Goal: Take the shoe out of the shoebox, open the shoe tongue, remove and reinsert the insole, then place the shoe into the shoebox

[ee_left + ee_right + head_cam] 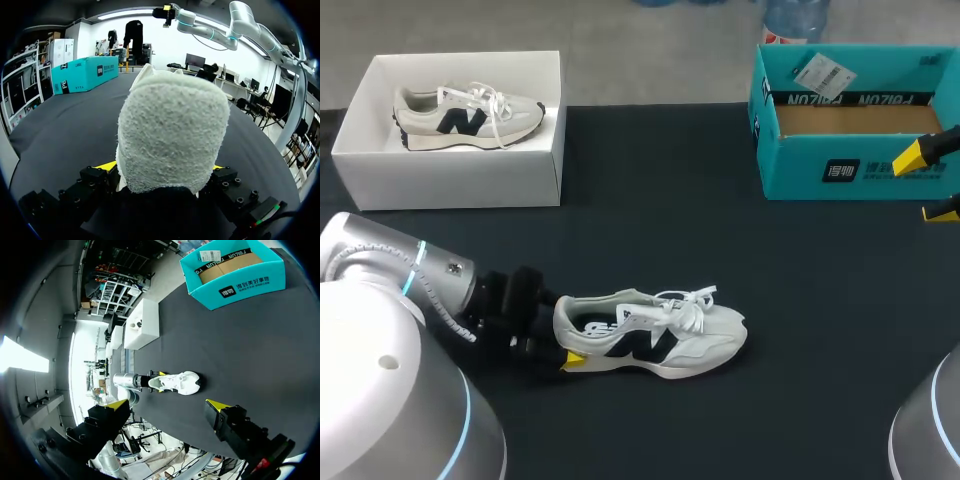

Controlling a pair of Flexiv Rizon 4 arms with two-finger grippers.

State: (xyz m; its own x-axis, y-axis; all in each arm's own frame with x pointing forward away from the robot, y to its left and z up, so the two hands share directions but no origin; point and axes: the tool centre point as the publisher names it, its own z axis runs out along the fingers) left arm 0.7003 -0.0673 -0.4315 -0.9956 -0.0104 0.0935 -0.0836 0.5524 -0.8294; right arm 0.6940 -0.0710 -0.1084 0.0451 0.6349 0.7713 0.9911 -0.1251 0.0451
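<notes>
Left end effector (565, 335) is clamped on the heel of the shoe (670, 340). My right end effector (925, 185) hangs open with nothing in it, by the table's right edge. I see the black table (720, 200) carrying an open teal shoebox (850, 175) far right and a white box (450, 175) far left. The gripped shoe sits upright near the front middle, toe pointing right. A second shoe (465, 115) lies inside the white box.

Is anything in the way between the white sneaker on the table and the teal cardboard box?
Nothing visible. Only bare black table lies between the white sneaker and the teal cardboard box; the right gripper hovers at the box's right end.
</notes>
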